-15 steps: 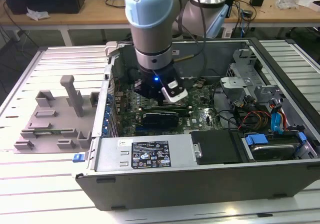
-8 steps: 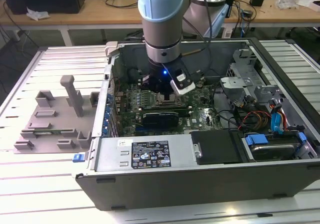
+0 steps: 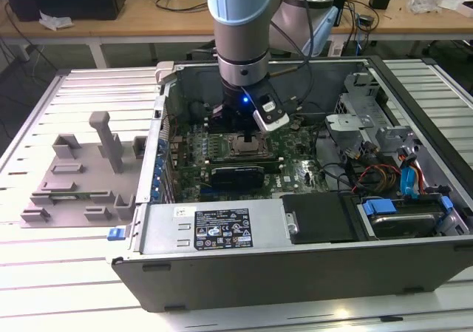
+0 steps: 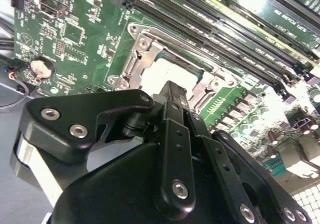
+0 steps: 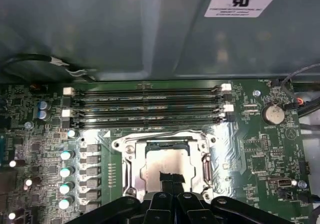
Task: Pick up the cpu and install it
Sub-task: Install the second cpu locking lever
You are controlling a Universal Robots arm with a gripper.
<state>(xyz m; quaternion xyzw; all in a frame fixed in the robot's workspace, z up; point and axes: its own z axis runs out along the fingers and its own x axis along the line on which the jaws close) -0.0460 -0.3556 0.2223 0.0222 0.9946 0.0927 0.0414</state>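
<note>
- Counter (image 3: pixel 66 273), ribbed metal, carries an open computer case (image 3: pixel 295 265) and, to the exterior view's left, a grey plastic tray (image 3: pixel 74 177) with raised blocks.
- Robot arm (image 3: pixel 240 29) reaches down into the case over the motherboard (image 5: pixel 270 149).
- Socket (image 5: pixel 125 164), metal-framed, sits just beside the memory slots (image 5: pixel 145 109).
- Cpu (image 5: pixel 167 166), silver top, lies flat inside the socket frame.
- Tool (image 5: pixel 172 181) fingers pressed together, tips at the cpu's top; contact unclear.

Silver-topped cpu (image 5: pixel 167 170) flat inside the metal-framed socket (image 5: pixel 131 149) (near edge hidden)
</note>
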